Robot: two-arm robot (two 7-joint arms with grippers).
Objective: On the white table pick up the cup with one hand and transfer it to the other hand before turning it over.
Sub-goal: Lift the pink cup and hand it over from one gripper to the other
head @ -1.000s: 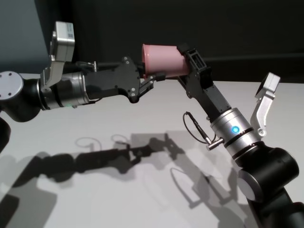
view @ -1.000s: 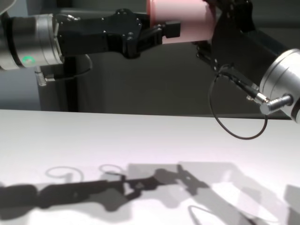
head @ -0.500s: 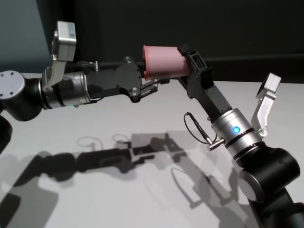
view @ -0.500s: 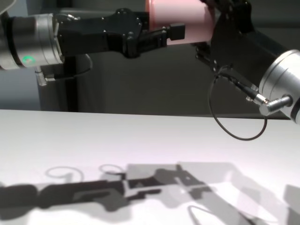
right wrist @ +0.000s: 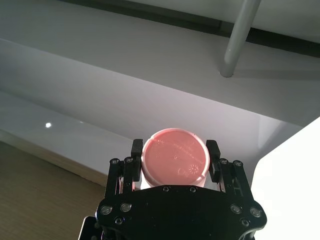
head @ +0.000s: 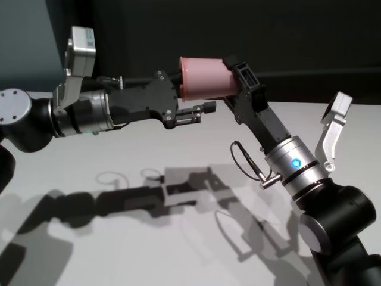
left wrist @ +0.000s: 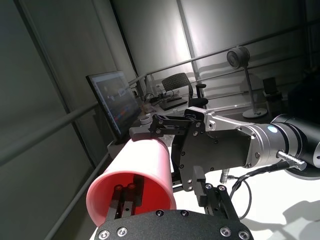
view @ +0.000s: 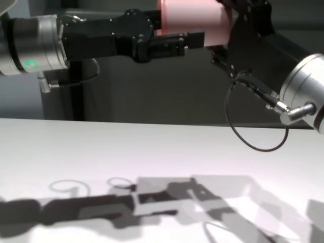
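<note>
1. Cup [head: 205, 76], small, plain and pink, held in mid-air on its side in the upper middle of the head view, well above the white counter [head: 178, 238].
2. The right end effector [head: 234, 77] enters from the lower right of the head view on a silver wrist with a blue light and a looped black cable [head: 245, 161]. It is clamped on the cup at the base end.
3. In the right wrist view, the cup's [right wrist: 174, 162] flat base faces the camera, with one black finger [right wrist: 136, 150] pressed against each side of it.
4. The left end effector [head: 199, 98] reaches in from the left of the head view on a black and silver arm with a small green light. Its fingers stand apart.
5. In the left wrist view, the cup's [left wrist: 134, 192] open rim faces the camera, low and left of centre. One left finger sits inside the mouth of the cup; the other finger [left wrist: 197, 182] lies outside the wall, with a gap showing between it and the cup.
6. In the chest view, the lower left finger [view: 174, 41] runs level just under the cup [view: 195, 20] at the top middle of the frame.
7. Dark shadows of both arms fall on the counter below them.
</note>
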